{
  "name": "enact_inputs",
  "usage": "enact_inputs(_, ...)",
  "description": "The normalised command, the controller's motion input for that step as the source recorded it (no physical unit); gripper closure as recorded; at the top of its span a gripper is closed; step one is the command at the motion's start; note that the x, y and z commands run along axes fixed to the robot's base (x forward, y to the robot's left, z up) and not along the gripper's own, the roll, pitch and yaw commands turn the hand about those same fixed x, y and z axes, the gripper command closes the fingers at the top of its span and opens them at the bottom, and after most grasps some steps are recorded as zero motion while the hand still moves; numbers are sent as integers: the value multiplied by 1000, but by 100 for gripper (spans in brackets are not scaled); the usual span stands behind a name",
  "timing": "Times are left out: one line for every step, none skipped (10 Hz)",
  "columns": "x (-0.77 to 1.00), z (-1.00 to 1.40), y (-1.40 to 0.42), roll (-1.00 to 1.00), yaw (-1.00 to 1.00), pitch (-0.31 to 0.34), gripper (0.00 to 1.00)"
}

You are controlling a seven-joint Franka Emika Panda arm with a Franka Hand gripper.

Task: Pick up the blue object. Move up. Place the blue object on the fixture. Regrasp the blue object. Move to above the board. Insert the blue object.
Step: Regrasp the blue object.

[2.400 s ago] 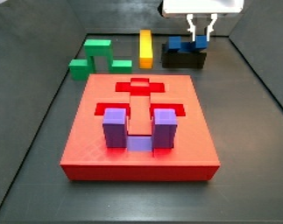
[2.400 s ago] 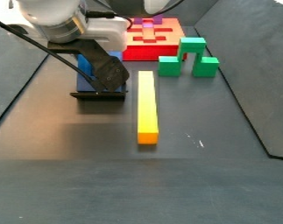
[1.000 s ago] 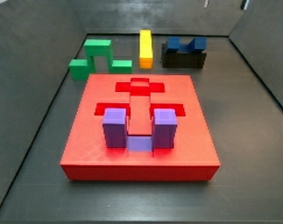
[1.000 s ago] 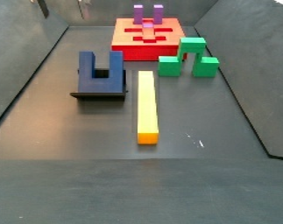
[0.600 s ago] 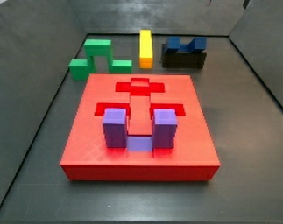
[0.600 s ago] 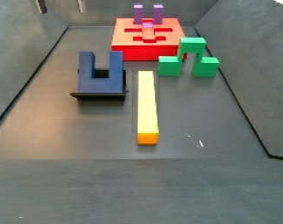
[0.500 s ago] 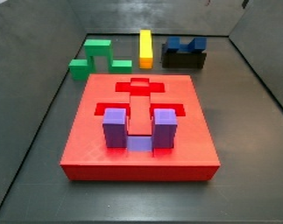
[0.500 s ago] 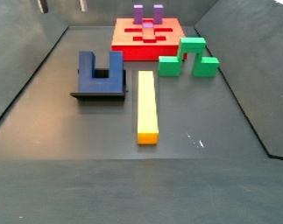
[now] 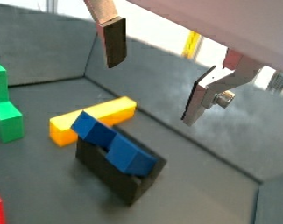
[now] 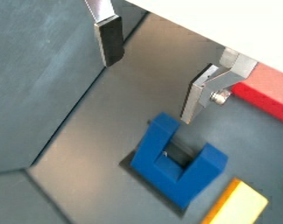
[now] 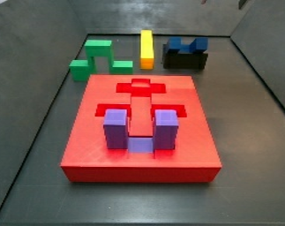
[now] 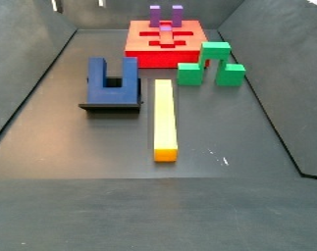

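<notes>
Gripper (image 10: 155,74) hangs wide open and empty above the blue object (image 10: 176,164), which sits prongs-up on the fixture (image 9: 123,175) beside the yellow bar (image 9: 95,116); descending off-centre could land a finger on a prong and tip it

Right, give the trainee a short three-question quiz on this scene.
1. True or false: the hand grips the blue object.
2. What does the blue object rest on? A) the board B) the fixture C) the yellow bar
3. Which piece already stands in the board?

Key:
1. False: the hand hangs open above it, holding nothing.
2. B.
3. The purple block.
</notes>
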Motion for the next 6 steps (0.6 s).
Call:
enact_inputs(140,0,-211,1000,194,263,0)
enact_inputs(169,0,-229,1000,189,249,0)
enact_inputs(186,-20,-246,1000,197,226,0)
enact_inputs(183,-26,-249,1000,197,220,0)
enact_inputs(189,-31,-251,1000,197,220,0)
enact_inputs(180,-31,-257,1000,203,223,0)
